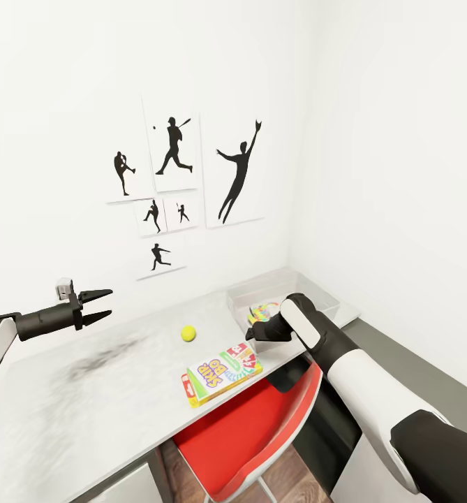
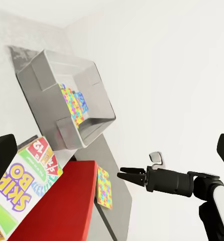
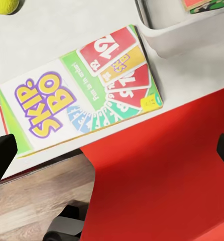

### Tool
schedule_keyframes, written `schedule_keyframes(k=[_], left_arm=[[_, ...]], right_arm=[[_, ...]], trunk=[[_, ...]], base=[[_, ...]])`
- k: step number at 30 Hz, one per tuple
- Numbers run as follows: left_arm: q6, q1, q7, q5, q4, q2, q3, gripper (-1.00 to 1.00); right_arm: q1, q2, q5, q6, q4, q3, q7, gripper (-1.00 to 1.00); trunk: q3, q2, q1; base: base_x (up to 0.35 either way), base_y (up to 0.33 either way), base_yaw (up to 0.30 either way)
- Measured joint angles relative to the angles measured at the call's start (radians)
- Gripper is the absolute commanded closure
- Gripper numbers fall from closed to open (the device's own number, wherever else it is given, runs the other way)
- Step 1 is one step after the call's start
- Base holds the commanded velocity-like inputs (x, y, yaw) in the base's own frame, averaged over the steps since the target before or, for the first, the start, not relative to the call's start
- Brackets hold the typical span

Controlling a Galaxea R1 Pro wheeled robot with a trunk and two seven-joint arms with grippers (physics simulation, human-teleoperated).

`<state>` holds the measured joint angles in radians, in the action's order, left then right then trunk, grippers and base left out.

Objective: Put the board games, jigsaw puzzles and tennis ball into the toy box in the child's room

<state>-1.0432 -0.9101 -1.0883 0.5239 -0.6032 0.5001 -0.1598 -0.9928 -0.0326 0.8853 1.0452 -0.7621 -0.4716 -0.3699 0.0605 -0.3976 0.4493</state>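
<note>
SKIP BO board game (image 1: 223,374) lies flat at the table's (image 1: 86,405) near edge, above the red chair (image 1: 250,433), its long axis running roughly toward the toy box (image 1: 317,297); my right gripper (image 1: 255,334), nearer by far, hovers just past the box's bin-side end, and the right wrist view shows its fingers spread, empty, either side of the card box; my left gripper (image 1: 100,305), well apart, is also spread; tennis ball (image 1: 188,333) sits just beyond the game
</note>
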Motion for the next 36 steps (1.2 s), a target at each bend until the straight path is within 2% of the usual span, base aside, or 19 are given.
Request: schedule_keyframes(k=[27, 31, 34, 36], left_arm=[[0.000, 0.005, 0.001, -0.006, 0.000, 0.000, 0.002, -1.00], [0.000, 0.021, 0.001, -0.007, 0.000, 0.000, 0.002, -1.00], [0.000, 0.030, 0.000, -0.008, 0.000, 0.001, 0.003, -1.00], [0.000, 0.035, 0.000, -0.009, 0.000, 0.002, 0.003, -1.00]], right_arm=[[0.000, 0.000, 0.001, -0.001, 0.004, 0.002, 0.001, -1.00], [0.000, 0.000, 0.001, 0.000, 0.003, 0.002, 0.001, -1.00], [0.000, 0.003, 0.001, 0.001, 0.002, 0.004, 0.001, -1.00], [0.000, 0.014, 0.002, 0.001, 0.001, 0.007, 0.002, -1.00]], trunk=[[0.000, 0.000, 0.000], [0.000, 0.000, 0.000], [0.000, 0.000, 0.000], [0.000, 0.000, 0.000]], base=[[0.000, 0.000, 0.000], [0.000, 0.000, 0.000], [0.000, 0.000, 0.000], [0.000, 0.000, 0.000]])
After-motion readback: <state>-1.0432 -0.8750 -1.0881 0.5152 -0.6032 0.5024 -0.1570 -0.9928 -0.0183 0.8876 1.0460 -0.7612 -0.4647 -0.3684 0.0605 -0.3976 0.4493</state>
